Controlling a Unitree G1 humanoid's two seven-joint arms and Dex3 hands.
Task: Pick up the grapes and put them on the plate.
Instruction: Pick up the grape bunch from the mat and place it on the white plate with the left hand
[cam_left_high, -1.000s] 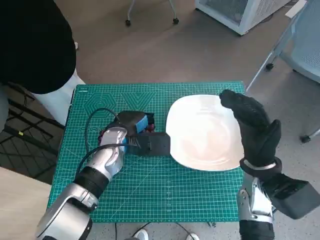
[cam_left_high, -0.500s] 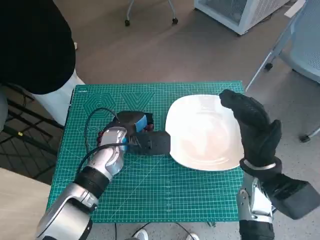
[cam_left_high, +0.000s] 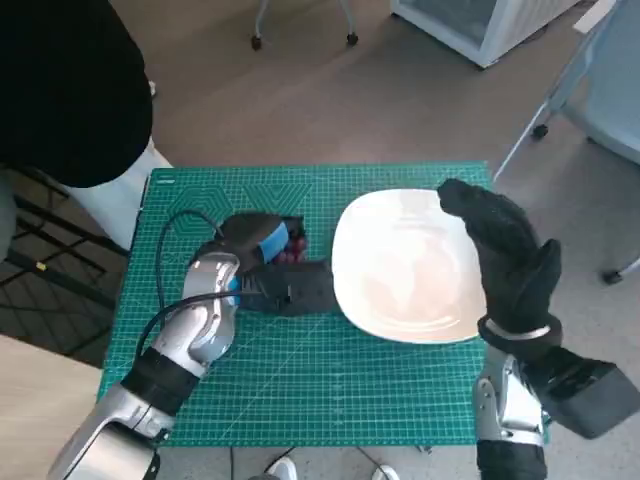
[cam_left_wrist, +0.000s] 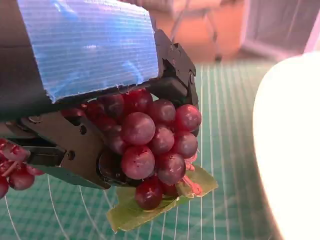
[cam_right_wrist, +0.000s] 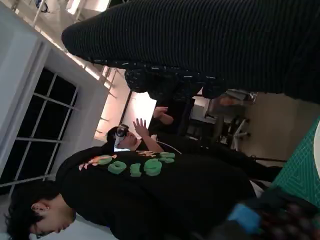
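Note:
A bunch of dark red grapes (cam_left_wrist: 150, 145) with a green leaf is gripped by my left hand (cam_left_high: 262, 245), black with blue tape, just above the green mat. In the head view the grapes (cam_left_high: 292, 250) peek out beside the tape, left of the white plate (cam_left_high: 410, 265). The left wrist view shows the plate's rim (cam_left_wrist: 295, 150) close to the grapes. My gloved right hand (cam_left_high: 505, 250) hovers upright over the plate's right edge, fingers apart, holding nothing. In the right wrist view the glove (cam_right_wrist: 210, 45) fills the top.
A green cutting mat (cam_left_high: 300, 380) covers the table. A black cable (cam_left_high: 175, 250) loops behind my left wrist. A person in black (cam_left_high: 60, 90) stands at the far left; people (cam_right_wrist: 150, 190) show in the right wrist view. Chair wheels (cam_left_high: 540, 130) stand on the floor.
My left hand has lifted slightly with the grapes in its grip. The right hand has stayed in place.

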